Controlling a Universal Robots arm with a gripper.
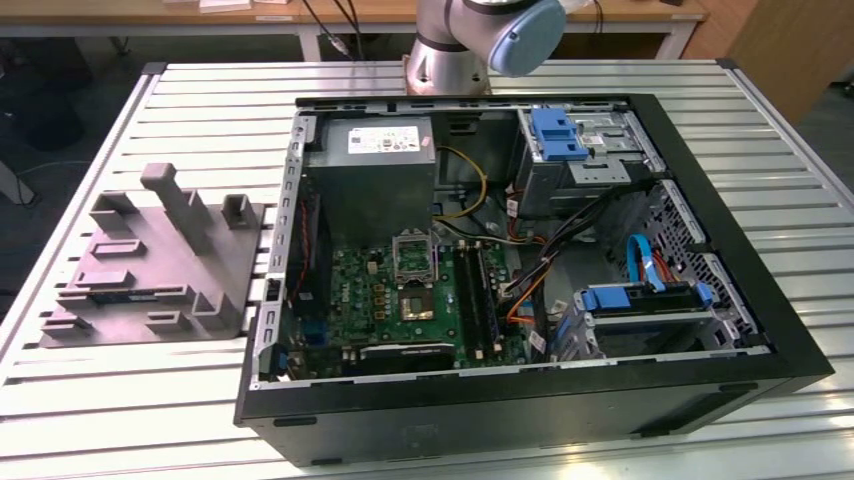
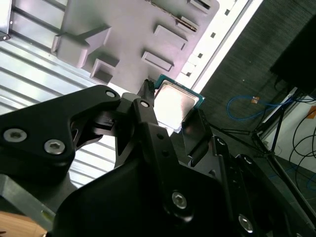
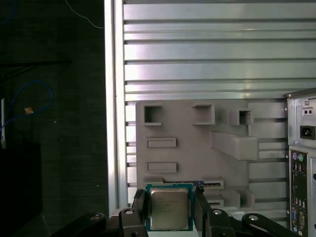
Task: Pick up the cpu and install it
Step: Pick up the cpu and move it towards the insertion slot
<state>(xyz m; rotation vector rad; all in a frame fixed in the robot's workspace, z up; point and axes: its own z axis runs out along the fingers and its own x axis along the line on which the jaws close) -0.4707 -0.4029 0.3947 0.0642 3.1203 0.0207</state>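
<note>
The claw is clamped on the cpu, a black finger on each of two opposite edges, holding it above the grey tray on the slatted counter. Dark print lines the cpu's silvery lid, too small to read; green board rims it

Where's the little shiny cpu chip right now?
In both wrist views the cpu is clamped in the end effector, held up over the grey tray on the slatted table, near the open computer case.
</note>
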